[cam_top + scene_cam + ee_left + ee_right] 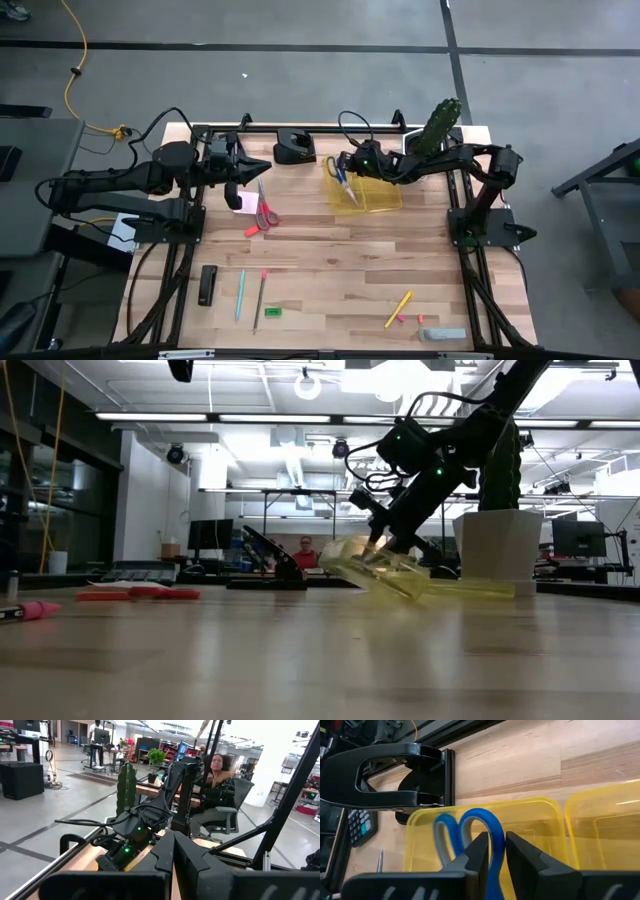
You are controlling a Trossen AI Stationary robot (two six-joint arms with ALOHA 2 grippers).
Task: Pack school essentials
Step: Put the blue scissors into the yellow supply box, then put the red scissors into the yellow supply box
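My right gripper (pixel 343 172) is at the far middle of the table, shut on blue-handled scissors (pixel 345 185) over the left half of an open yellow see-through case (pixel 372 193). My left gripper (pixel 258 165) is shut and empty above the table's far left. Just nearer than it, red-handled scissors (pixel 266 212) and a pale pink pad (pixel 246 201) lie flat. Near the front edge lie a teal pencil (pixel 240 293), a brown pencil (pixel 260 298), a green eraser (pixel 273 312), a yellow pencil (pixel 398 308) and pink bits (pixel 402 319). My right gripper pinches the scissors' blue handle at one finger loop (pixel 492 827) between its two fingers (pixel 479 851). It comes from above, slanting down from the table's right. The blades (pixel 352 196) point down into the case; whether they touch its floor does not show.
A flat black bar (pixel 207 285) lies front left. A black hole punch stands at the far edge, with a calculator (pixel 360 825) beside it. A potted cactus (pixel 440 125) stands far right. A small grey piece (pixel 442 334) lies front right. A person sits beyond the table (pixel 217 775).
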